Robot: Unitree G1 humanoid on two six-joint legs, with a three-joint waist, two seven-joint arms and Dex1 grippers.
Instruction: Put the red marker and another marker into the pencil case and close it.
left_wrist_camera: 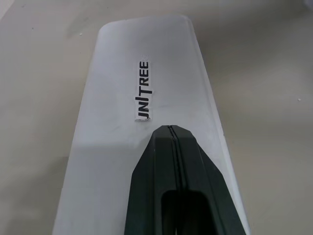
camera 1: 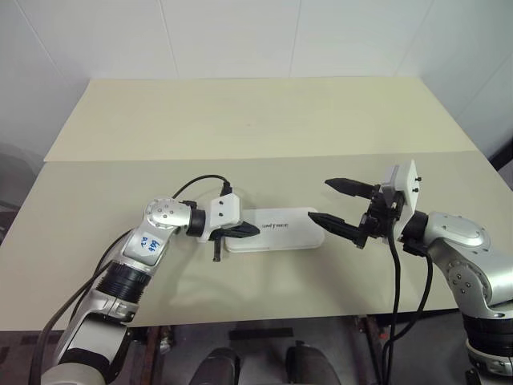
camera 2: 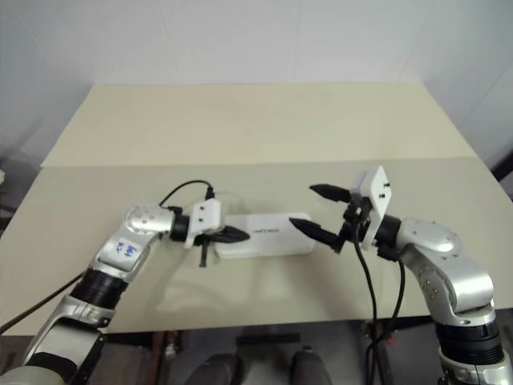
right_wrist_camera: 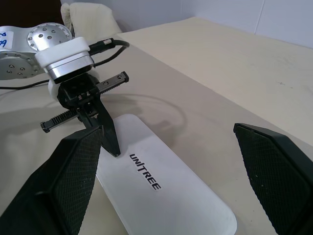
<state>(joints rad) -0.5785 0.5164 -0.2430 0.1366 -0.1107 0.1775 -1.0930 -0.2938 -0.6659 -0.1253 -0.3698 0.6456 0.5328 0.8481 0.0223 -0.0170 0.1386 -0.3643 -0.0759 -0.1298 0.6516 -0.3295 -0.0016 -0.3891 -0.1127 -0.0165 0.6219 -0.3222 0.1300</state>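
Note:
The white pencil case (camera 1: 276, 230) lies shut on the table, its lid with the dark "Unitree" lettering (left_wrist_camera: 143, 90) facing up. My left gripper (camera 1: 255, 232) is shut, its joined fingertips (left_wrist_camera: 168, 129) resting on or just over the lid at the case's left end. At the case's right end my right gripper (camera 1: 321, 200) hovers open, one finger above the other, with nothing between them. In the right wrist view its fingers (right_wrist_camera: 73, 166) frame the case (right_wrist_camera: 171, 196) and the left gripper (right_wrist_camera: 113, 149). The red marker and the other marker are out of view.
The beige table (camera 1: 240, 128) is two boards with a seam (camera 1: 160, 160) across the middle. A black cable (camera 1: 200, 181) loops behind the left wrist. White walls stand behind the table; its front edge (camera 1: 264, 319) is close to me.

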